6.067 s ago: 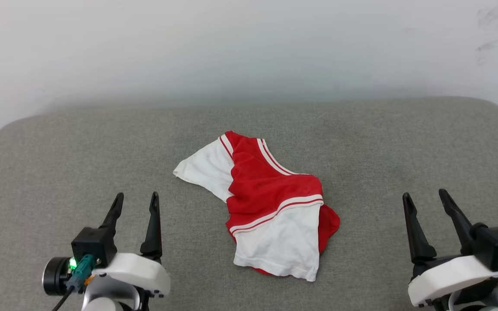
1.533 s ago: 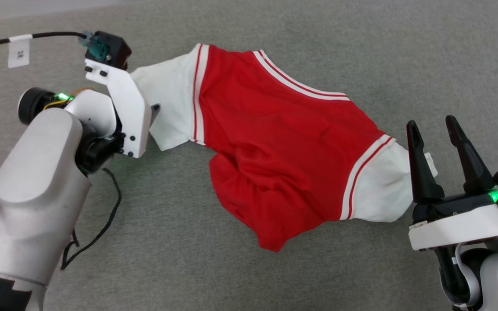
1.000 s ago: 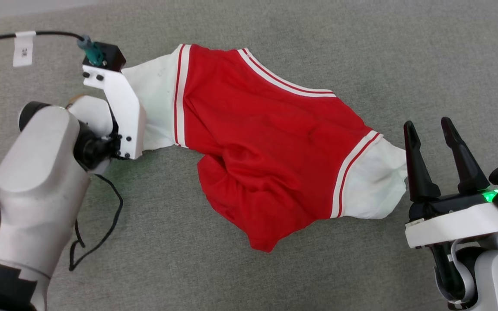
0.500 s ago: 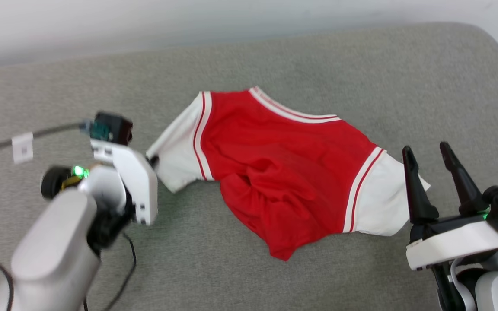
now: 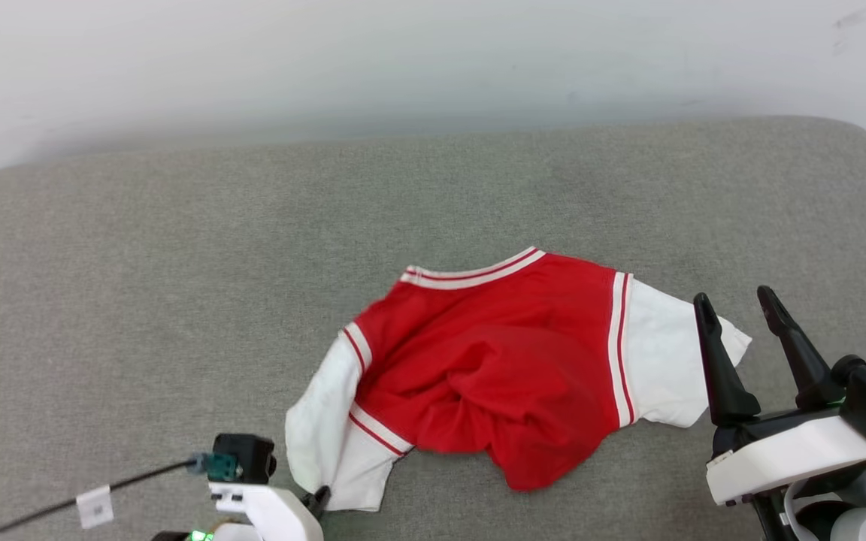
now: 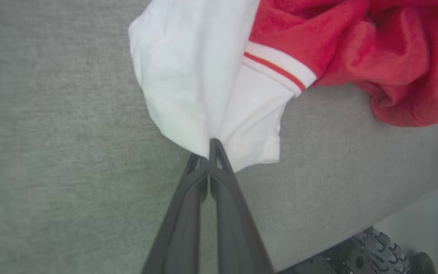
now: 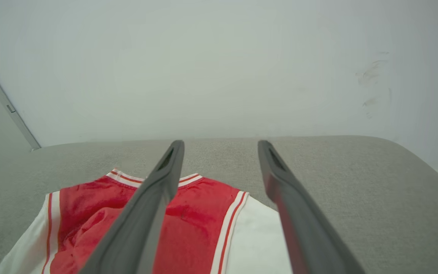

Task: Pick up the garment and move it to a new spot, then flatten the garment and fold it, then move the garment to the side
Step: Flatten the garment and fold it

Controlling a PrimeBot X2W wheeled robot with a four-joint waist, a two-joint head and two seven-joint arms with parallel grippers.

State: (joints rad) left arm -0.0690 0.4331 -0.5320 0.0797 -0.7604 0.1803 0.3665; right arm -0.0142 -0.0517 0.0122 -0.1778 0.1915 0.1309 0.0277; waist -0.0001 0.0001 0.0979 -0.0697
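Closest in, the left gripper (image 6: 208, 146) has its fingers pressed together on the hem of a white sleeve (image 6: 188, 76), low at the near side of the grey cushion (image 5: 177, 300); a black cable (image 5: 132, 481) with a white tag (image 5: 95, 507) trails away to its left; in the left wrist view the cushion's near edge curves off just beyond the pinched hem. The right gripper (image 5: 732, 295) stands spread wide with nothing between its fingers, beside the tip of the other sleeve (image 5: 658, 361); I cannot tell whether its inner finger touches the cloth. The garment (image 5: 493, 353) lies rumpled a little right of centre, its red body bunched toward the near side and its striped collar on the far side. To its left and beyond it the cushion is bare and broad; the rounded far edge meets a pale wall (image 5: 403, 60).
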